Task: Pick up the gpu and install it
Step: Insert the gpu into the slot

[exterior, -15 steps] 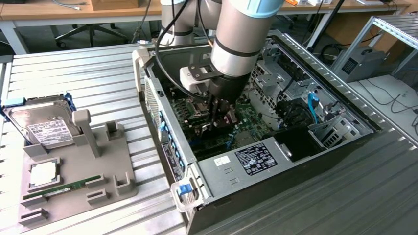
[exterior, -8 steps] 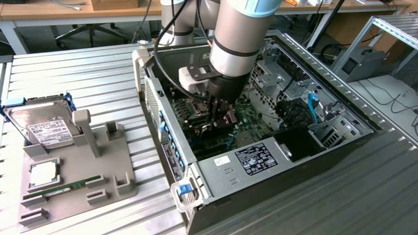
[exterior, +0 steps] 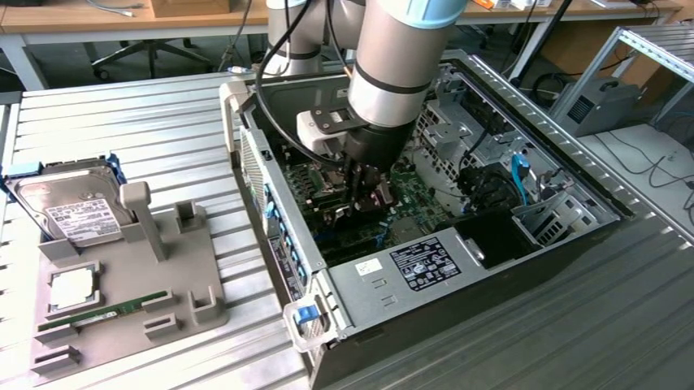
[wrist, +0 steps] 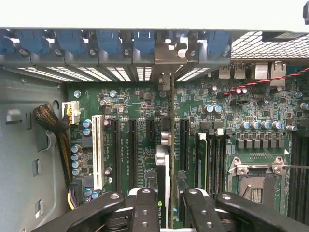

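Open PC case (exterior: pixel 434 276) lies on its side with the motherboard (wrist: pixel 135 121) exposed; gripper (wrist: pixel 166 203) is down inside it, jaws pinching the gpu (wrist: pixel 165 159) edge-on over the expansion slots, apparently not fully seated.

Gpu (wrist: pixel 166 159) edge-on, faces unseen; end effector (wrist: pixel 166 205) cut off.
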Motion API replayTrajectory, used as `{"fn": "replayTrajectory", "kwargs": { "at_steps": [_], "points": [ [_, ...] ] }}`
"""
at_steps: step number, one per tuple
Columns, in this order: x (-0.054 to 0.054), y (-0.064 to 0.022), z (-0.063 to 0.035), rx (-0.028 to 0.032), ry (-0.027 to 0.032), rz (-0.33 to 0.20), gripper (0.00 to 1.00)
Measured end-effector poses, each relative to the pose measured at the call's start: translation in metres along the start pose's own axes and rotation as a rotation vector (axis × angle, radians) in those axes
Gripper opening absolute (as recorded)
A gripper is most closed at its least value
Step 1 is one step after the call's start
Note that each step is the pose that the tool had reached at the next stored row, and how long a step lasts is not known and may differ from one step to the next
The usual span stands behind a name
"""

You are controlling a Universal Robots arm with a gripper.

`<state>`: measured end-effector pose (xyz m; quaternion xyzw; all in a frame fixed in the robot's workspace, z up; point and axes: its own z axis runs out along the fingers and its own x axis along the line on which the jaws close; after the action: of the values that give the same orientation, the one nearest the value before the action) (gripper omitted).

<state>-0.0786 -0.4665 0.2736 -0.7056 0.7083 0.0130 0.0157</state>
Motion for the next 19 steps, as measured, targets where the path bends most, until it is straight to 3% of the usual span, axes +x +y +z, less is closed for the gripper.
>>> {"fn": "replayTrajectory", "kwargs": {
  "at_steps": [13, 19],
  "points": [
    [-0.0001, -0.001, -0.0004, 0.0001, -0.0001, 0.0, 0.25],
    [-0.0003, -0.001, -0.0068, 0.0, 0.0, 0.0, 0.25]
  ]
}}
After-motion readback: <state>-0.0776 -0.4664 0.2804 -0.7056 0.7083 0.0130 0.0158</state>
